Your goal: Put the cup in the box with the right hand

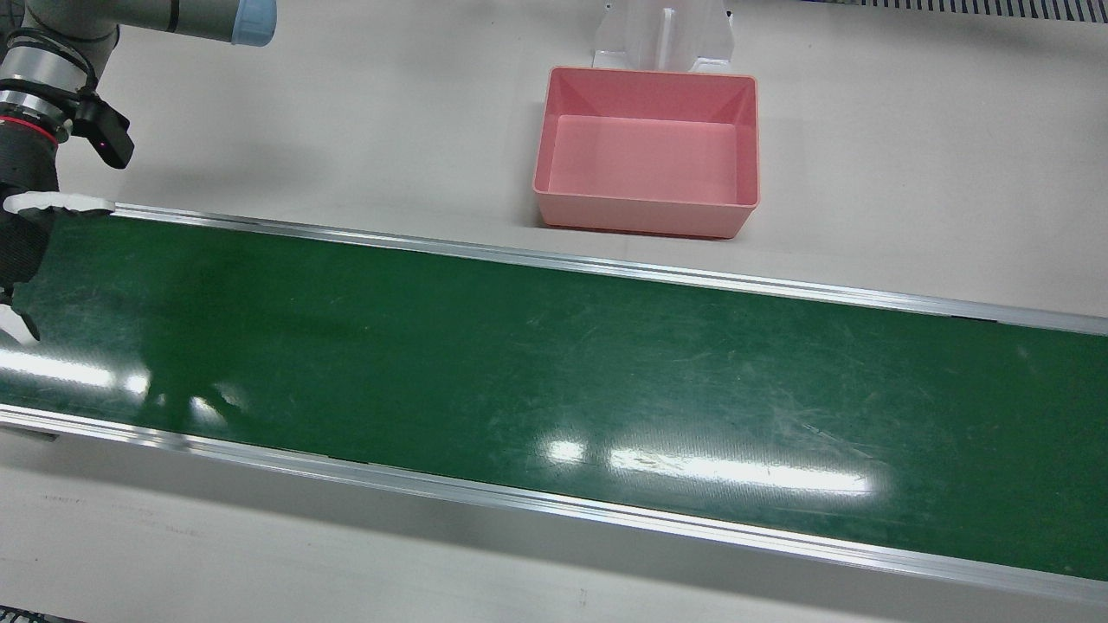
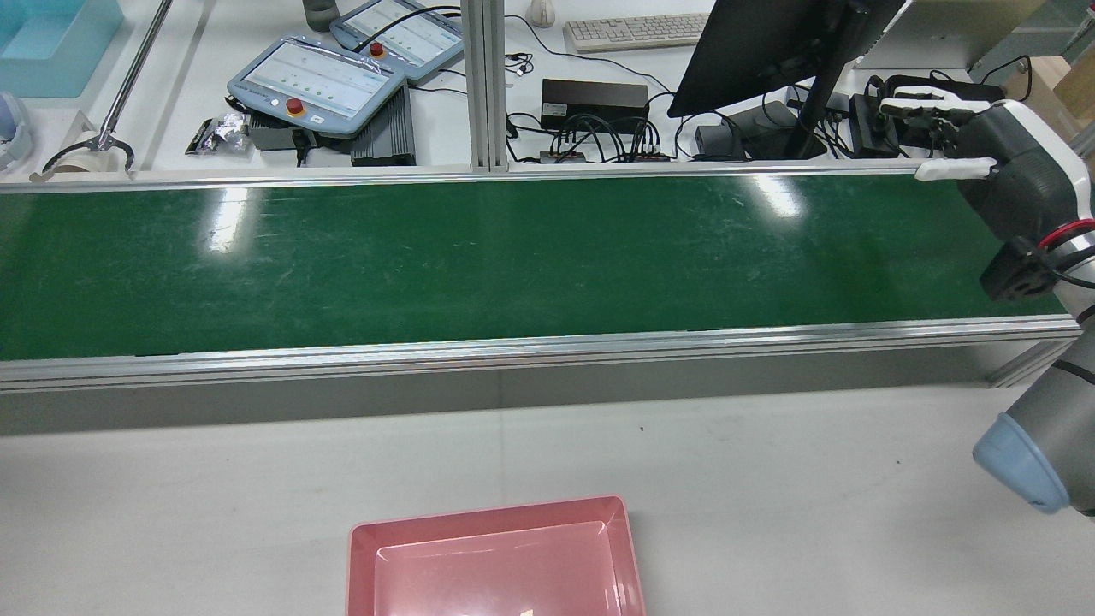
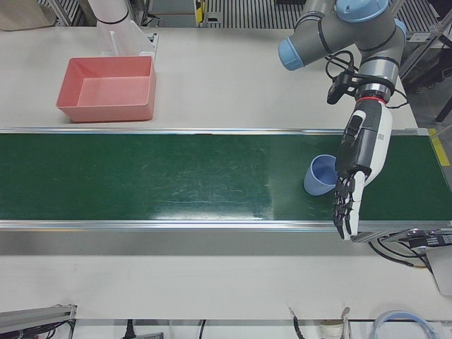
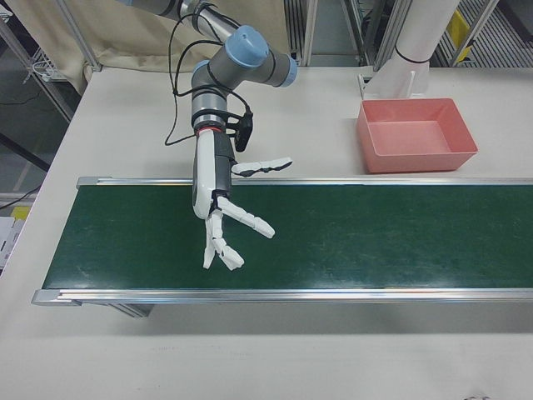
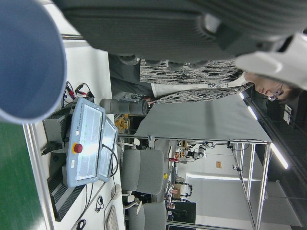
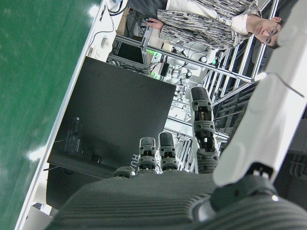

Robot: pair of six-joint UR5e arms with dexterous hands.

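Note:
A light blue cup (image 3: 319, 175) stands upright on the green belt (image 3: 176, 176) near its right end in the left-front view. My left hand (image 3: 357, 159) hangs open right beside it, fingers pointing nearly level; the cup fills the corner of the left hand view (image 5: 26, 62). My right hand (image 4: 225, 221) is open and empty, fingers spread, above the other end of the belt; it shows at the front view's left edge (image 1: 22, 234) and in the rear view (image 2: 1001, 162). The pink box (image 1: 640, 212) is empty on the table behind the belt (image 4: 416, 158).
A white pedestal (image 1: 662, 35) stands just behind the box. Beyond the belt in the rear view are teach pendants (image 2: 316, 85), a monitor (image 2: 761, 43) and cables. The belt's aluminium rails (image 1: 554, 260) run along both sides.

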